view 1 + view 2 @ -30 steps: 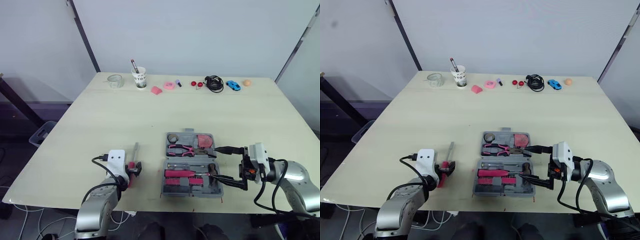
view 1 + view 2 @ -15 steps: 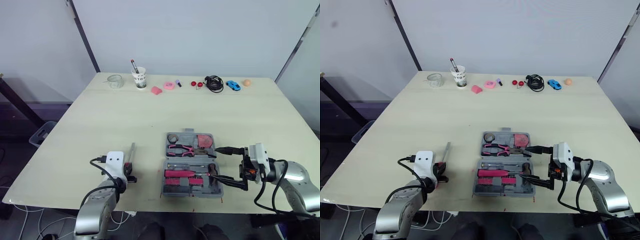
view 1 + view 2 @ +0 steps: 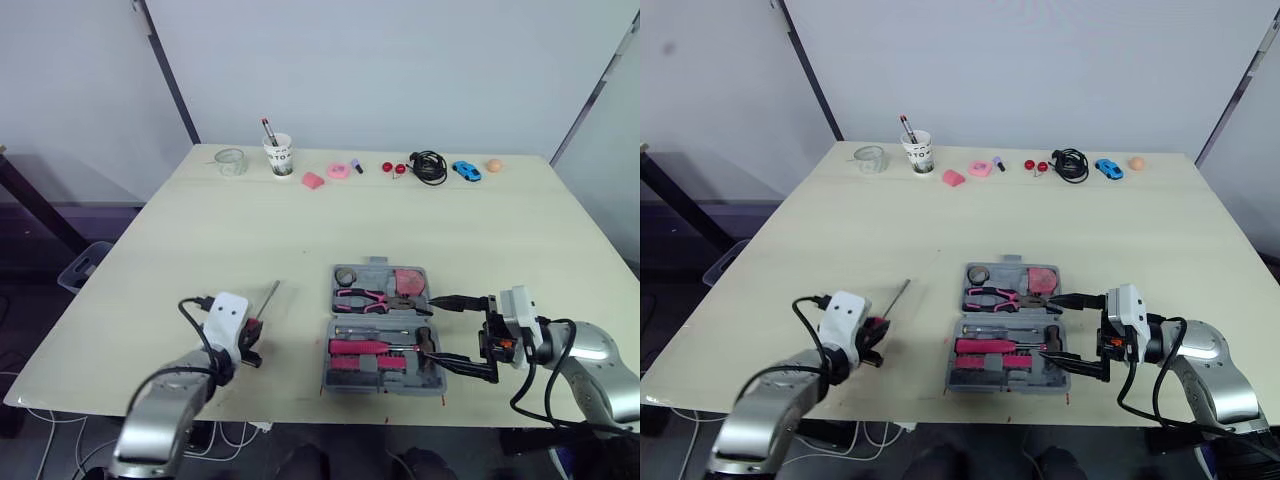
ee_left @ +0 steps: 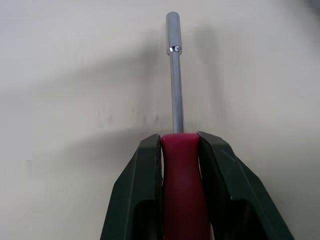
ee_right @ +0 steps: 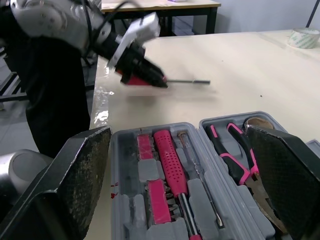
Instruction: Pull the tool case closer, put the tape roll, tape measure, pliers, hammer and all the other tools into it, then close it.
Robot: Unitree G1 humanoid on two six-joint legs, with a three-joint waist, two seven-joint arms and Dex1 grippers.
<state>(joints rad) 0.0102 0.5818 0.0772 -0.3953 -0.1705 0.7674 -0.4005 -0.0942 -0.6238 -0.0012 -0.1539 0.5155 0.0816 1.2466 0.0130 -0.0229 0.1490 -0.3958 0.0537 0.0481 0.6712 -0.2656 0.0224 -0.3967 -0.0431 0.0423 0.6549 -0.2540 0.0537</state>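
Left gripper point(image 3: 250, 345) rotated slightly, fingers point(image 4: 145, 190) pinching screwdriver point(image 4: 175, 90) red handle, mostly hidden; right gripper point(image 3: 438, 328) fingers spread at tool case point(image 3: 378, 374) edge.

This looks like a robotics test lab rather than a home or a workshop. Plain pale walls point(image 3: 400, 60) crossed by dark slanted struts point(image 3: 170, 75) stand behind a bare light-wood tabletop point(image 3: 200, 230). Along its far edge sits a row of unrelated props: a glass jar point(image 3: 230, 162), a paper cup point(image 3: 279, 156) of pens, a coiled black cable point(image 3: 429, 166), a blue toy car point(image 3: 465, 171) and an orange ball point(image 3: 494, 165). Loose wires point(image 3: 60, 440) trail on the floor at near left, beside a storage crate point(image 3: 85, 265).
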